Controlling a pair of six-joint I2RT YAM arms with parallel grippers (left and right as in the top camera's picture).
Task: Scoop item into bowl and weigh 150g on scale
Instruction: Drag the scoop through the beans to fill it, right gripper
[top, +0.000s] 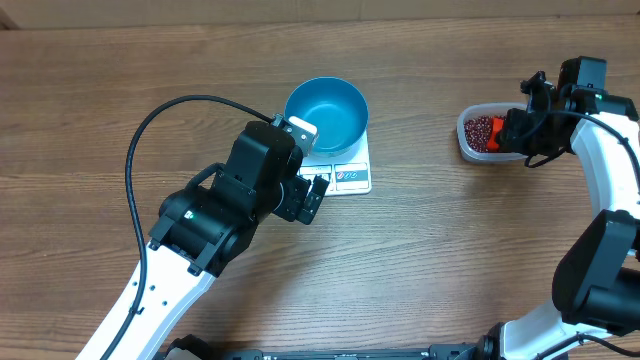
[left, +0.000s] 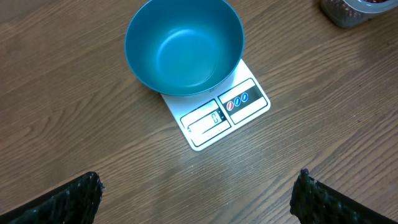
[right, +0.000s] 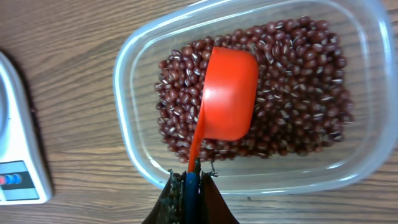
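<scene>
Scooping step. My right gripper pinches handle of orange scoop; cup lies over beans in clear tub just ahead. Bowl sits empty on scale, off to my left. Next: dig under, level cup, lift without spilling. Left gripper spread wide, holds nothing.

— Where's the bowl?
— On the rear part of the scale.
— And the beans?
— In the tub, well right of the scale, with the scoop over them, inside the tub.
</scene>
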